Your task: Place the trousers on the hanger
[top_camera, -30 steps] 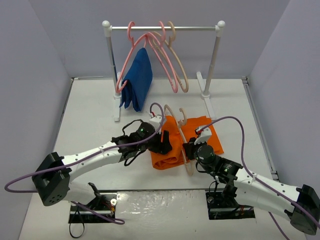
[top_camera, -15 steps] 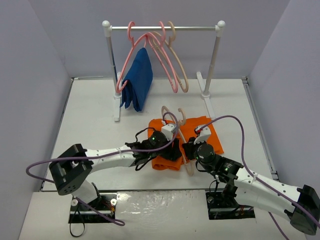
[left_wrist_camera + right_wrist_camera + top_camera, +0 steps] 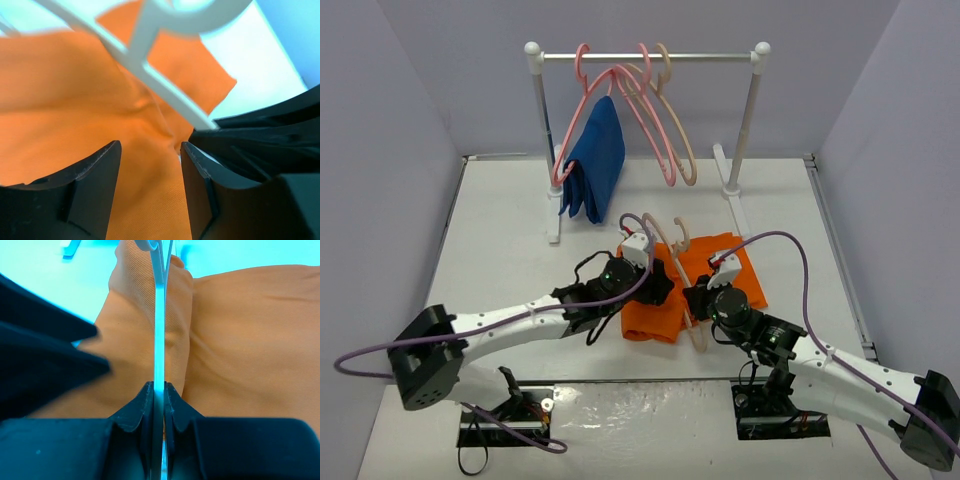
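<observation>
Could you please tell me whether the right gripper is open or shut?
Shut: the right gripper clamps the hanger by its thin bar, fingers pressed against it on both sides.

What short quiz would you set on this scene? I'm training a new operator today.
1. True or false: the right claw is shut on the hanger.
2. What hangs at the left end of the rack? A) a blue garment B) a white shirt C) nothing
3. Which cloth lies below the open left claw?
Key: 1 true; 2 A; 3 the trousers.
</observation>
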